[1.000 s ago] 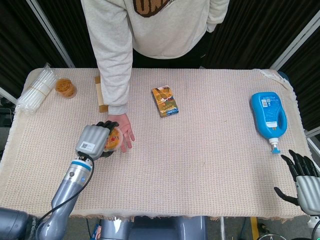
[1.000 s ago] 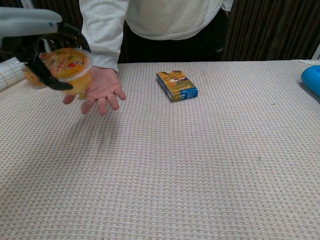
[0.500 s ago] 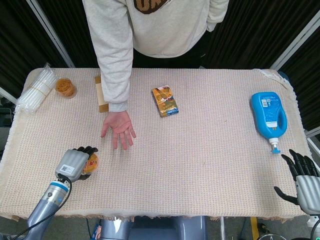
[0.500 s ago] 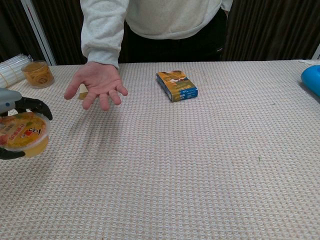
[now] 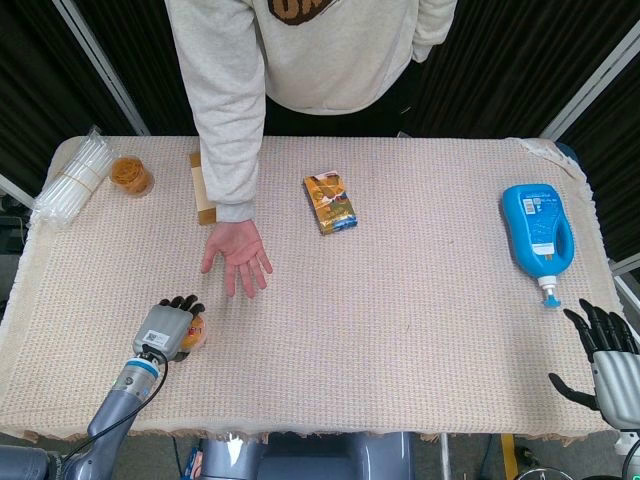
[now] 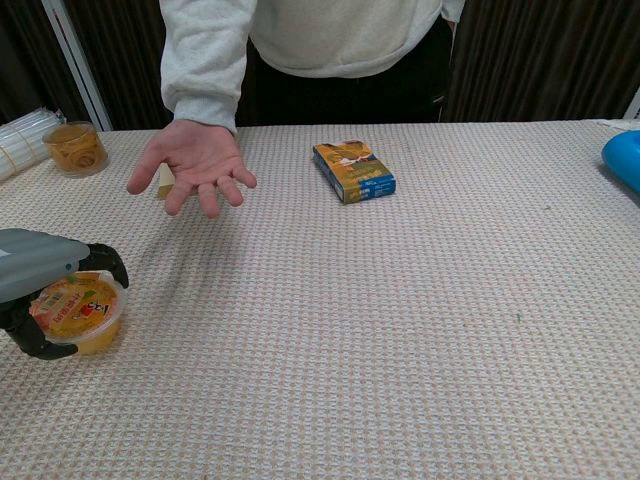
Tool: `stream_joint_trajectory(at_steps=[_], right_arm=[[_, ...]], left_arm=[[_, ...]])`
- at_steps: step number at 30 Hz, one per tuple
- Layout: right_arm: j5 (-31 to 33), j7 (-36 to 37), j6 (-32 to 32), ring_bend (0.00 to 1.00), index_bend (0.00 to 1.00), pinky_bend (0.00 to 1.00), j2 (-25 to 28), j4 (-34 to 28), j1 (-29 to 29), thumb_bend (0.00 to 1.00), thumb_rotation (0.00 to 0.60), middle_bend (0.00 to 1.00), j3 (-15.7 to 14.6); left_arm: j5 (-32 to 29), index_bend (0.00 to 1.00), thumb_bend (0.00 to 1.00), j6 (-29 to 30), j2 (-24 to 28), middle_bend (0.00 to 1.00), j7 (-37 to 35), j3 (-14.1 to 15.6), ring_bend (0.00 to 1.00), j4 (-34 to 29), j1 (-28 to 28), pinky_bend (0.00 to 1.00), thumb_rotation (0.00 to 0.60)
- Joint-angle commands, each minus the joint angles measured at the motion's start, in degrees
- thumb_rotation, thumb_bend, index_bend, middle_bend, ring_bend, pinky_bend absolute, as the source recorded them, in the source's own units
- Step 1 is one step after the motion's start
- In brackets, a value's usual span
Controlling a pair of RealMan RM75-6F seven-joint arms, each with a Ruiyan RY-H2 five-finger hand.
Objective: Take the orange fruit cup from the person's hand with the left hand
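The cup (image 6: 78, 316) is held in the left hand (image 5: 168, 328), low over the near-left part of the table (image 5: 400, 330); whether its base touches the cloth cannot be told. In the chest view its printed lid faces up and dark fingers (image 6: 108, 262) are curled around its rim on the far and near sides, with the grey back of the hand above it. In the head view only an orange edge of the cup is seen beside the hand's casing.

The person's hand (image 5: 237, 258) is held open, palm up, fingers spread, well apart from the cup and farther across the table. Nothing is seen in it. The grey sleeve (image 5: 232, 110) runs up from it to the torso at the far edge.

The right hand (image 5: 600, 360) is seen at the near-right corner in the head view only, off the table edge, fingers spread and holding nothing.

Elsewhere on the table:
- a small blue and yellow packet (image 5: 330, 202) lies flat near the far middle.
- a blue bottle (image 5: 538, 232) lies on its side at the right, its blue nozzle pointing toward the near edge.
- a second, clear cup of orange contents (image 5: 131, 175) stands at the far left.
- a bundle of clear straws (image 5: 70, 180) lies just beside it, nearer the left edge.
- a thin tan box (image 5: 202, 190) lies partly under the sleeve.
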Motion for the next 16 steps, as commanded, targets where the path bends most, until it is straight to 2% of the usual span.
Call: stream_joint_trajectory(at_steps=[1,8,12,15,16], right_arm=[[0.0,0.0,0.0,0.00,0.12,0.00,0.0,0.0,0.0,0.11,0.600,0.00,0.0],[-0.1,-0.1,0.0,0.00,0.12,0.00,0.0,0.0,0.0,0.11,0.600,0.00,0.0],[0.0,-0.2,0.0,0.00,0.12,0.00,-0.1,0.1,0.0,0.11,0.600,0.00,0.0],[0.0,-0.3,0.0,0.00,0.12,0.00,-0.1,0.1,0.0,0.11,0.600,0.00,0.1],[-0.1,-0.4,0.0,0.00,0.12,0.00,-0.1,0.0,0.0,0.11,0.600,0.00,0.1]], left_arm=[[0.1,0.10,0.24,2.1,-0.3,0.00,0.8,-0.6,0.00,-0.4,0.5,0.03,0.600],[5.4,0.04,0.18,7.3,3.7,0.00,-3.6,-2.1,0.00,-6.3,3.2,0.00,0.600],[14.7,0.03,0.18,11.7,8.7,0.00,-6.7,0.8,0.00,-9.6,6.5,0.00,0.600],[18.8,0.03,0.18,14.0,10.8,0.00,-9.0,2.3,0.00,-10.2,8.7,0.00,0.600],[21.8,0.03,0.18,16.1,12.1,0.00,-10.7,3.7,0.00,-10.2,10.5,0.00,0.600]])
